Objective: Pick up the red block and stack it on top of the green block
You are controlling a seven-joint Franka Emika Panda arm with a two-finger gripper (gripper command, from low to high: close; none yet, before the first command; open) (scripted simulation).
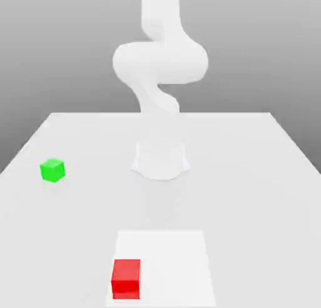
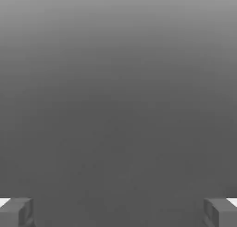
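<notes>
Exterior view facing arm point(image 1: 160, 68) — hand view between fingers point(image 2: 16, 212)

A bare simulated test space, not a real room: a plain white table point(image 1: 251, 175) floats against a smooth grey backdrop with no walls or furniture. A featureless white robot arm point(image 1: 160, 62) rises from its middle, and everything looks flat and computer-rendered.

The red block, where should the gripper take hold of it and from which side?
Likely from straight above, fingers closing on two opposite vertical faces of the red block. It is a small cube lying flat with nothing touching it; the green block sits far off. The gripper is open.
</notes>
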